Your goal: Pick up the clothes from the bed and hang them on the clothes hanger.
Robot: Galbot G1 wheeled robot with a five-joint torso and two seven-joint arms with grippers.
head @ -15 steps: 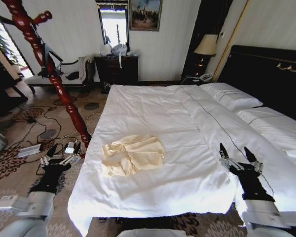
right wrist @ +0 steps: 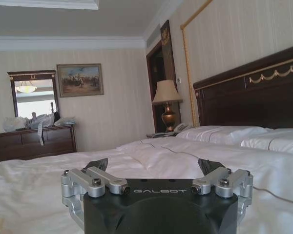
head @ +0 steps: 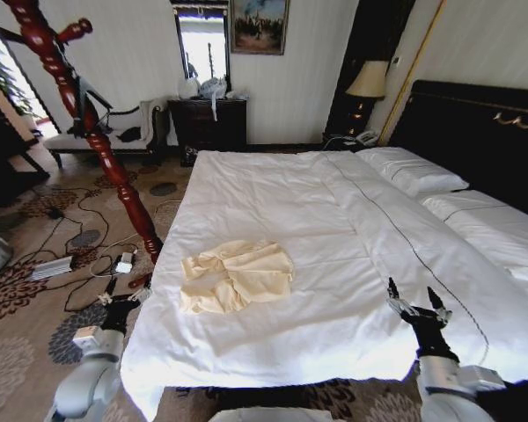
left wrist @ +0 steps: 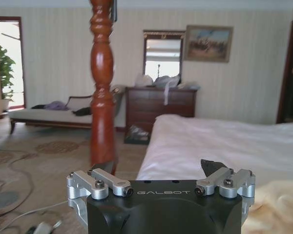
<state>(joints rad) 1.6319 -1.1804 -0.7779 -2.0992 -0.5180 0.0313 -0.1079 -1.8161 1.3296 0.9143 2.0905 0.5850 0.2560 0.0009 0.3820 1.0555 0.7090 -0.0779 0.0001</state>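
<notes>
The pale cream clothes (head: 236,275) lie crumpled on the white duvet of the bed (head: 334,220), near its left front part, and show as a cream edge (left wrist: 278,204) in the left wrist view. What looks like the black clothes hanger (head: 95,104) hangs on a red wooden stand (head: 97,132). My left gripper (head: 126,290) is open, low beside the bed's left front corner and apart from the clothes. My right gripper (head: 413,299) is open over the duvet at the front right, holding nothing. Both wrist views show the open fingers, left gripper (left wrist: 158,168) and right gripper (right wrist: 154,165).
The turned wooden post (left wrist: 101,97) rises just past my left gripper. Cables and a power strip (head: 53,266) lie on the patterned carpet to the left. A dark dresser (head: 209,123), a bench (head: 97,136), a lamp (head: 367,81) and the dark headboard (head: 484,132) ring the bed.
Both arms have dropped lower in the head view. The left gripper has shifted toward the bed's front corner and the right one has drawn back. The clothes have not moved.
</notes>
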